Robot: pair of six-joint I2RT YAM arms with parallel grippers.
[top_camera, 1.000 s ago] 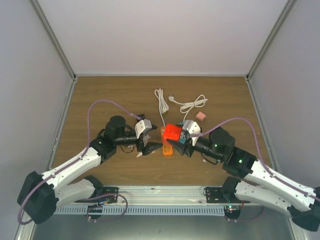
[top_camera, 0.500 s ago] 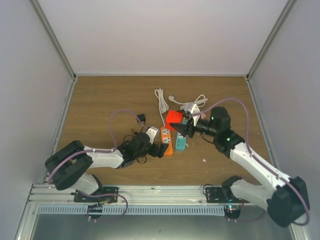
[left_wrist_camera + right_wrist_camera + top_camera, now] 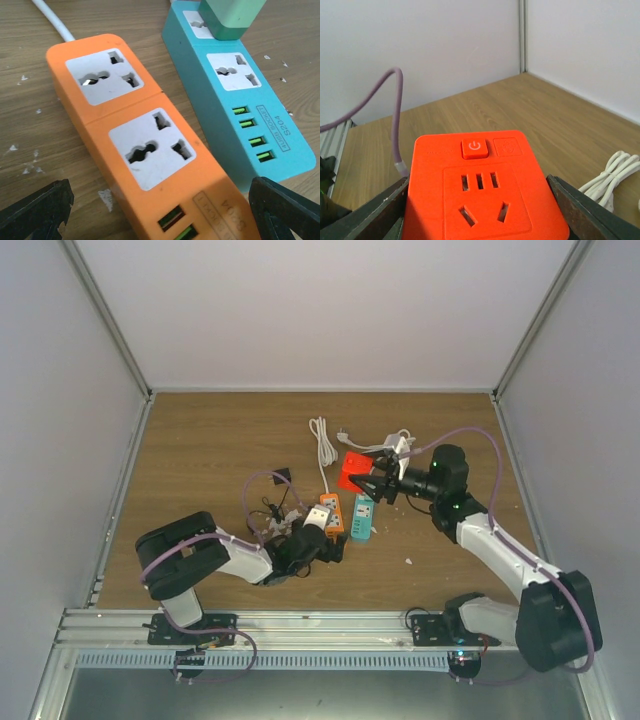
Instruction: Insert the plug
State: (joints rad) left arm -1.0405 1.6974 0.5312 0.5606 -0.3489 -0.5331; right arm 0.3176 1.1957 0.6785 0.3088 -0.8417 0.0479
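Note:
An orange power strip [image 3: 135, 140] with two free sockets lies on the wooden table, with a teal strip [image 3: 240, 95] beside it on the right. A pale green plug [image 3: 230, 17] sits in the teal strip's far socket. My left gripper [image 3: 160, 222] is open and low over the orange strip's near end, one finger [image 3: 35, 212] on each side of it. From above, the left gripper [image 3: 338, 548] is at the strips' near ends. My right gripper [image 3: 482, 215] is shut on a red socket cube [image 3: 485, 195], and holds the red cube [image 3: 352, 468] tilted behind the strips.
A coiled white cable [image 3: 322, 440] lies behind the orange strip [image 3: 332, 512]. A second white cable with a small plug [image 3: 385, 448] lies behind the right gripper [image 3: 368, 483]. A small black item [image 3: 283, 477] lies left of the strips. White flecks dot the wood.
My left arm has dropped low and swung to the orange strip's near end. My right gripper has carried the red cube back and to the right, away from the strips.

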